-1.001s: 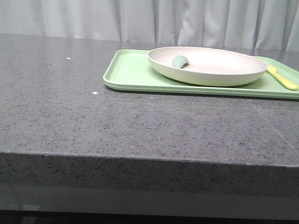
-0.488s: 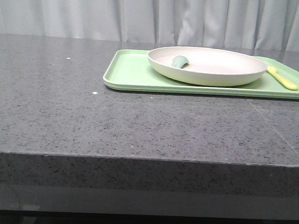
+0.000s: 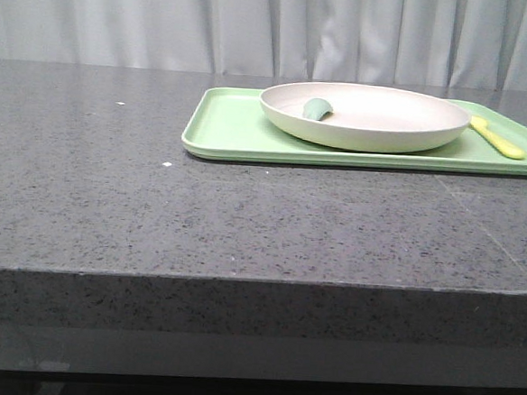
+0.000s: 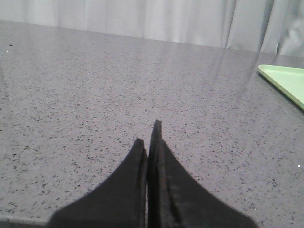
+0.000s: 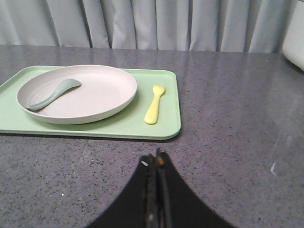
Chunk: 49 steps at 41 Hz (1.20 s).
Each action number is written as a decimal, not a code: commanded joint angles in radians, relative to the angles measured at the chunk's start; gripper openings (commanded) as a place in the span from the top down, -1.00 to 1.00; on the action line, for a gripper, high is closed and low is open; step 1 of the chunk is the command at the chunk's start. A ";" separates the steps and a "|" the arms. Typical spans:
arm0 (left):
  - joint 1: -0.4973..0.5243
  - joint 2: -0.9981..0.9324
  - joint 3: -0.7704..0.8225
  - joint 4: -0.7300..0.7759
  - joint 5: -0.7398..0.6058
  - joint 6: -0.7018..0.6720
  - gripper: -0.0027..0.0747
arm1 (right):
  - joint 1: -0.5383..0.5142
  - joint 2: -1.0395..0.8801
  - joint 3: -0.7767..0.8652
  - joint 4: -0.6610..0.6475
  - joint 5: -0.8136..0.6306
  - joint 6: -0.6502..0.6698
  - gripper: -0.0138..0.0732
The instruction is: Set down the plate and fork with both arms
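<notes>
The cream plate (image 3: 364,117) sits on a light-green tray (image 3: 232,127) at the back right of the table; it also shows in the right wrist view (image 5: 78,95). The pale-yellow fork (image 3: 497,138) lies flat on the tray to the right of the plate, also seen in the right wrist view (image 5: 155,104). My right gripper (image 5: 156,159) is shut and empty over bare table, short of the tray's near edge. My left gripper (image 4: 148,135) is shut and empty over bare table, left of the tray's corner (image 4: 285,80). Neither arm shows in the front view.
A grey-green spoon (image 3: 317,109) rests inside the plate, also in the right wrist view (image 5: 52,94). The dark speckled table (image 3: 154,208) ends at a front edge. Grey curtains hang behind. A white object (image 5: 294,38) stands at the right wrist view's edge.
</notes>
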 commanded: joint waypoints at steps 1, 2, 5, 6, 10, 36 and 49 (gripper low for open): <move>0.003 -0.020 0.003 -0.008 -0.089 -0.004 0.98 | -0.003 -0.007 0.039 0.067 -0.160 -0.115 0.96; 0.003 -0.020 0.003 -0.008 -0.089 -0.004 0.98 | -0.003 -0.018 0.066 0.077 -0.177 -0.129 0.96; 0.003 -0.020 0.003 -0.008 -0.089 -0.004 0.98 | -0.003 -0.058 0.138 0.106 -0.228 -0.131 0.96; 0.003 -0.020 0.003 -0.008 -0.089 -0.004 0.98 | -0.003 -0.071 0.156 0.118 -0.237 -0.131 0.96; 0.003 -0.020 0.003 -0.008 -0.089 -0.004 0.98 | -0.003 -0.130 0.231 0.149 -0.255 -0.131 0.96; 0.003 -0.020 0.003 -0.008 -0.089 -0.004 0.98 | -0.005 -0.144 0.350 0.198 -0.282 -0.131 0.96; 0.003 -0.020 0.003 -0.008 -0.089 -0.004 0.98 | -0.005 -0.144 0.350 0.198 -0.282 -0.131 0.96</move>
